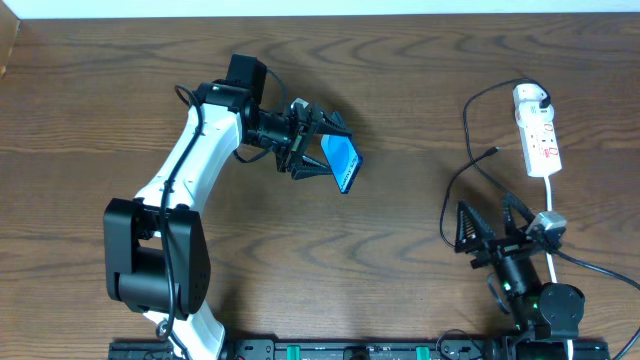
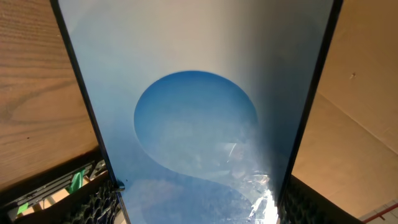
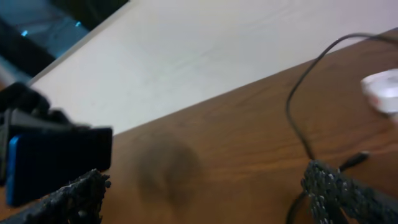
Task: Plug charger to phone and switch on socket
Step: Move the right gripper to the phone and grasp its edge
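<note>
When viewed from overhead: left end effector (image 1: pixel 325 152) clenched on the phone (image 1: pixel 342 158), raised off the bench (image 1: pixel 400 280) and tilted, blue screen partly showing. Probably held up like this to offer its port to the other arm. At far right, right end effector (image 1: pixel 488 205) spread wide, grasping nothing, parked just below the loose plug tip of the charger (image 1: pixel 492 153), most likely ready to pick it up. Socket (image 1: pixel 541 140) flat on the bench beyond, white adapter at its far end; switch position too small to tell.

From the left wrist: phone screen filling the frame, pinched at both edges between dark fingers (image 2: pixel 93 196).

From the right wrist, blurred: released fingers (image 3: pixel 345 193) low in frame, black cable and plug tip on the wood between them and the socket, phone held aloft at left.
</note>
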Controlling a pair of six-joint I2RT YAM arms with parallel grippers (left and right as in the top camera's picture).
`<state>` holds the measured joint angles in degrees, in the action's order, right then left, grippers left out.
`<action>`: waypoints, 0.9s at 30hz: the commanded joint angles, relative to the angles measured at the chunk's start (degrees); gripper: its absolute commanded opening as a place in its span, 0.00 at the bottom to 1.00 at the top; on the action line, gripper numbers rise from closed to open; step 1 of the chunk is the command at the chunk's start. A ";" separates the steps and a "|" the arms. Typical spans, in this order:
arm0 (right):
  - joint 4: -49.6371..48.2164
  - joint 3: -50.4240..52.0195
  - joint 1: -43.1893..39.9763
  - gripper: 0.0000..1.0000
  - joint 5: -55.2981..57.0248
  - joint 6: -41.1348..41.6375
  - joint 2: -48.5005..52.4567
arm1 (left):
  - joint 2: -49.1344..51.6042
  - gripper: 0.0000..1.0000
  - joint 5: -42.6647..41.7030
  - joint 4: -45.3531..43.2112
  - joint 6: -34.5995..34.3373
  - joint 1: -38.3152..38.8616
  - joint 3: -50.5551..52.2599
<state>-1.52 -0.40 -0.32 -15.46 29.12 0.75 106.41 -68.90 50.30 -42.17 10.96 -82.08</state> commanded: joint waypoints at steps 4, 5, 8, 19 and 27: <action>-4.46 -1.18 -0.44 0.99 5.53 0.83 2.19 | -0.76 0.68 -2.45 -0.11 0.09 -0.28 -0.26; -4.52 -1.90 -0.44 0.99 5.73 0.81 3.23 | -0.76 0.68 -2.45 -0.11 0.09 -0.28 -0.26; -4.48 -4.96 -0.44 0.99 5.70 0.35 7.74 | -0.76 0.68 -2.45 -0.11 0.11 -0.28 -0.26; 5.62 -30.51 1.33 0.99 -7.87 1.57 34.77 | -0.76 0.68 -2.45 -0.52 0.09 -0.28 -0.26; 0.50 -40.09 3.15 0.99 -35.32 7.28 47.52 | -0.76 0.68 -2.45 -0.52 0.07 -0.28 -0.26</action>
<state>-0.47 -39.33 2.17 -37.50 33.74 46.26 106.41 -68.88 49.82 -42.17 10.96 -82.08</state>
